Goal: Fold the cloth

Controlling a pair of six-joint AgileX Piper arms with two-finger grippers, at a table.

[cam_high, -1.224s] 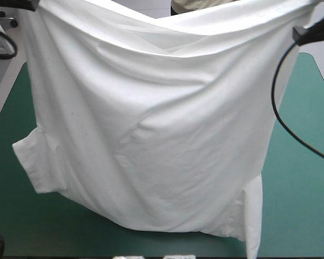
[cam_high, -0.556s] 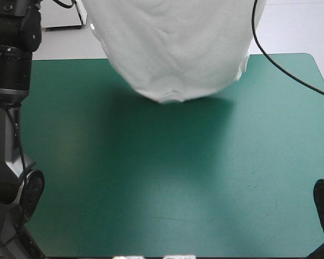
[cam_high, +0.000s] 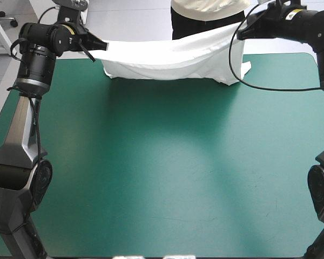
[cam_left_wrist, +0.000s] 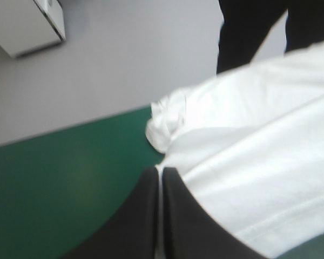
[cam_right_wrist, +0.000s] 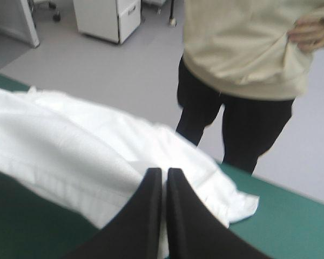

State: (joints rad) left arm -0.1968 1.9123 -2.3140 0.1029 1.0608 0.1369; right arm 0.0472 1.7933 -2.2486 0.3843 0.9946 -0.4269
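The white T-shirt hangs stretched between both arms over the table's far edge, its lower part resting on the teal-green cover. My left gripper holds its left end, fingers all but shut on the fabric. My right gripper pinches the right end the same way. In the left wrist view the T-shirt spreads ahead of the left gripper, with a bunched sleeve beside it. In the right wrist view the T-shirt runs off to one side of the right gripper, a loose corner lying on the cover.
The teal-green cover stretches wide and bare from the shirt to the near edge. A black cable loops down in front of the shirt's right end.
Earlier the T-shirt hung high and close, filling the view. Both arms have swung it away and down to the table's far edge, where it now sags low between them.
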